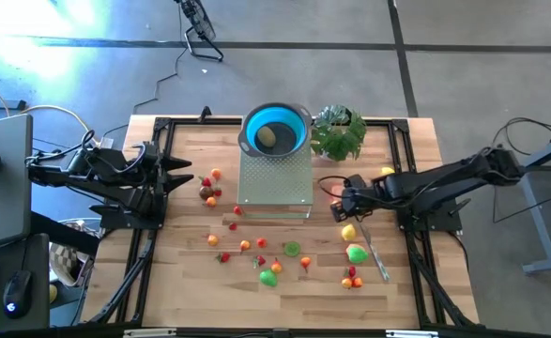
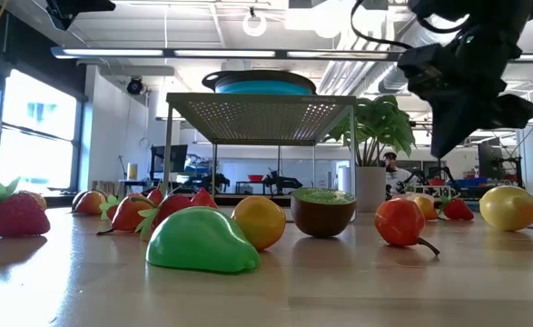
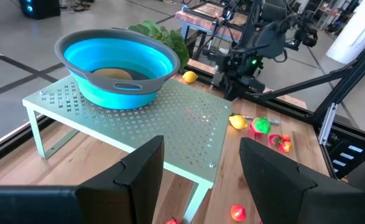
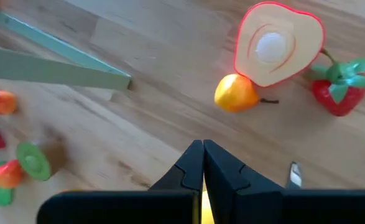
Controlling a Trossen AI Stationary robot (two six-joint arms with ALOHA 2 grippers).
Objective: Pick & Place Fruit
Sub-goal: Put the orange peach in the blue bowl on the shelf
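Judging by the right tool (image 1: 343,201) pinched shut and empty above the tabletop (image 1: 181,263) near the scattered fruit (image 1: 275,255), a pick is being approached, so its jaws must be parted first; the left tool (image 3: 201,177) is held released.

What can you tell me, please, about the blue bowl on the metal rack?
The blue bowl is round, bright blue inside with a grey rim and small grey handles, and looks like soft plastic. It stands upright on the back part of the pale green perforated metal rack, next to the leafy plant. One yellowish-brown fruit lies inside it. Neither gripper touches it.
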